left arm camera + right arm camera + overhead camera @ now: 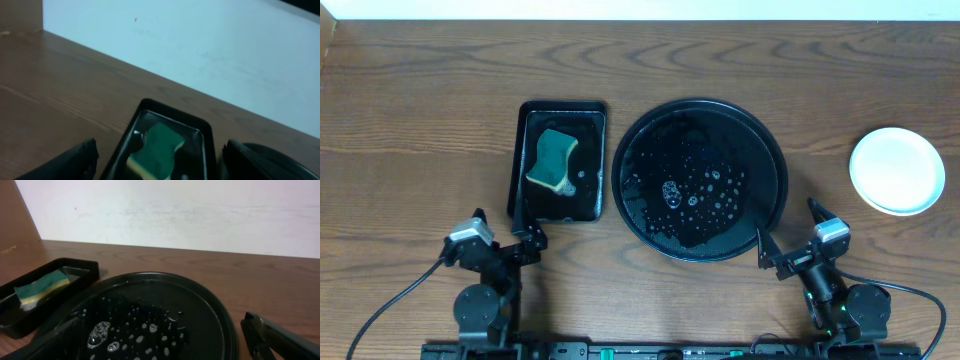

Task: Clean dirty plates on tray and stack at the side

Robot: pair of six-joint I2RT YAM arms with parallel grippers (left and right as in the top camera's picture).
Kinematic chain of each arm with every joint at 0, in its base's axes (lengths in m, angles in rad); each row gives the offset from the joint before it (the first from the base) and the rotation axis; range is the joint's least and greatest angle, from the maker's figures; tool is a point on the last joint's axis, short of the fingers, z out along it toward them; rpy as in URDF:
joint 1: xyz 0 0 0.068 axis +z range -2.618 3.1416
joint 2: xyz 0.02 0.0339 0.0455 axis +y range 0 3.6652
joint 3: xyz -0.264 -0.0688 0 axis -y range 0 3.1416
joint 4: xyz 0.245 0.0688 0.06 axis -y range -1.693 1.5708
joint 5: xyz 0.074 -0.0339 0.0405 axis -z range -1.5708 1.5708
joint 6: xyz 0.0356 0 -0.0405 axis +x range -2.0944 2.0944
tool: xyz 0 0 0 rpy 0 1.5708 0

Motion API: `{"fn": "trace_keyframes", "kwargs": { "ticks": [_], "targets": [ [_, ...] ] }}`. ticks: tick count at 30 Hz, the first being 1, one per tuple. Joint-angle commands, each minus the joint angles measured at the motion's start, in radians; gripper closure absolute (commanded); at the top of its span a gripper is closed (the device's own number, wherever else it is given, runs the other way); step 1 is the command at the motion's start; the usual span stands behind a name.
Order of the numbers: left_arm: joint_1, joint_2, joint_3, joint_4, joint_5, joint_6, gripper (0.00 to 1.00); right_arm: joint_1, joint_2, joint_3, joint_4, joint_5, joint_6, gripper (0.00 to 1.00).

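We judge the task done: the tray [782,180] holds only suds [672,192], the plates [897,170] sit apparently stacked on the worktop [420,120] to its right, and the left claw [503,228] and right claw [786,222] gape wide, empty.

Bare table [420,120] runs along the far side, beyond both trays: you pass freely there. The round tray [720,130] sits mid-table with only suds inside, so its raised rim is the one lip you cross. The rectangular tray [565,106] lies just left of it across a narrow gap, with a sponge [552,162] inside. The plates [897,170] lie well to the right, with open wood between.
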Motion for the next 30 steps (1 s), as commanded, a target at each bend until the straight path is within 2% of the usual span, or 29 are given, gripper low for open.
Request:
{"fn": "trace_keyframes", "kwargs": {
  "ticks": [1, 4, 30],
  "targets": [
    [0.003, -0.009, -0.080, 0.056, 0.018, -0.006, 0.18, -0.006, -0.005, -0.001, -0.005, 0.006, 0.002, 0.01],
    [0.002, -0.009, -0.114, 0.049, 0.017, -0.043, 0.18, -0.006, -0.005, -0.001, -0.005, 0.006, 0.002, 0.01],
    [0.001, -0.006, -0.114, 0.030, 0.017, -0.042, 0.18, -0.006, -0.005, -0.001, -0.005, 0.006, 0.002, 0.01]
  ]
}}
